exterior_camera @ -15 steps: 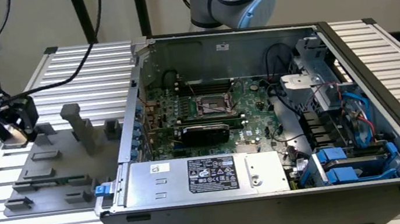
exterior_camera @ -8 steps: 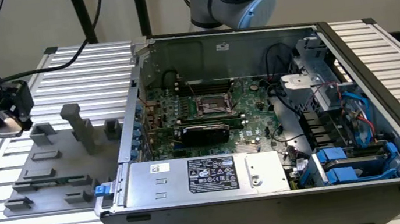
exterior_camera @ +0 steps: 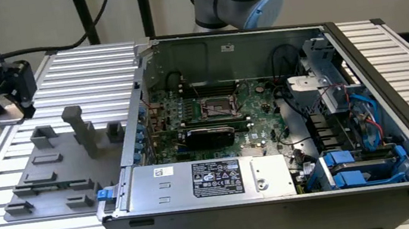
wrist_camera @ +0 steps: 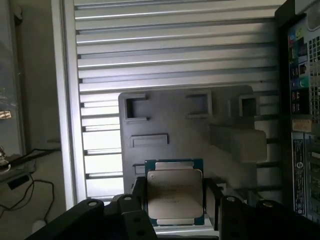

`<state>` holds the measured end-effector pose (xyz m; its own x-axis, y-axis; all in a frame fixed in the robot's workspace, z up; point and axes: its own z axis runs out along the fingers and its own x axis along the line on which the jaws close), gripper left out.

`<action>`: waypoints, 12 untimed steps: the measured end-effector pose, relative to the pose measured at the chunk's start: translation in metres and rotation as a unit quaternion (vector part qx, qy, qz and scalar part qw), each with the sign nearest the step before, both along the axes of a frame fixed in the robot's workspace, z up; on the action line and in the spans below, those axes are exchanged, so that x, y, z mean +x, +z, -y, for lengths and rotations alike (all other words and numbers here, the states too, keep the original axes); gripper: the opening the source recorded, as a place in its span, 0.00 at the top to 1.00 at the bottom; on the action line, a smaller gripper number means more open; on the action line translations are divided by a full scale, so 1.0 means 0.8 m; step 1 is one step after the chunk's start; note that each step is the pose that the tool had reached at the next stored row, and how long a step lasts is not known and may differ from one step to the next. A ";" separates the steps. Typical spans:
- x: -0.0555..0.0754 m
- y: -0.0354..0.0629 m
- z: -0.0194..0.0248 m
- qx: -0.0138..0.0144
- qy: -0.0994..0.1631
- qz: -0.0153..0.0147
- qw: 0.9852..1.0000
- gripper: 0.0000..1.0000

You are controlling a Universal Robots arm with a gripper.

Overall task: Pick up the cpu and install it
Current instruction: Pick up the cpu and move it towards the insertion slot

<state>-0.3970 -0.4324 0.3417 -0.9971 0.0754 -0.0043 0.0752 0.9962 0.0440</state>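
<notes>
Pick-up appears complete: the gripper (wrist_camera: 176,209) clamps the cpu (wrist_camera: 175,190) between its jaws near the grey fixture plate (wrist_camera: 170,125), outside the computer case (exterior_camera: 283,214), whose socket (exterior_camera: 215,108) stands empty, so installation remains outstanding.

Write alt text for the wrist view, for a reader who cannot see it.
A small flat square cpu with a silvery metal top sits gripped between the fingers of the black gripper. Beyond it lies a grey plastic fixture plate with raised blocks on a ribbed aluminium table, beside the edge of a black computer case.
</notes>
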 end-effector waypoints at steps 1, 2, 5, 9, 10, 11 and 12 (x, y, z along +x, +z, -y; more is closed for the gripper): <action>0.004 0.006 0.0000 0.000 0.001 0.000 1.000 0.45; 0.009 0.011 0.0000 0.001 0.001 -0.001 1.000 0.45; 0.025 0.028 0.0000 0.002 0.002 -0.002 1.000 0.45; 0.048 0.051 0.0000 0.003 0.003 -0.004 1.000 0.45; 0.054 0.057 0.0000 0.004 0.003 -0.005 1.000 0.45; 0.059 0.061 0.0000 0.004 0.003 -0.005 1.000 0.45; 0.065 0.065 -0.0001 0.004 0.003 -0.005 1.000 0.45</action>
<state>-0.3451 -0.4324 0.3939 -0.9976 0.0693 0.0071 0.0695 0.9962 0.0518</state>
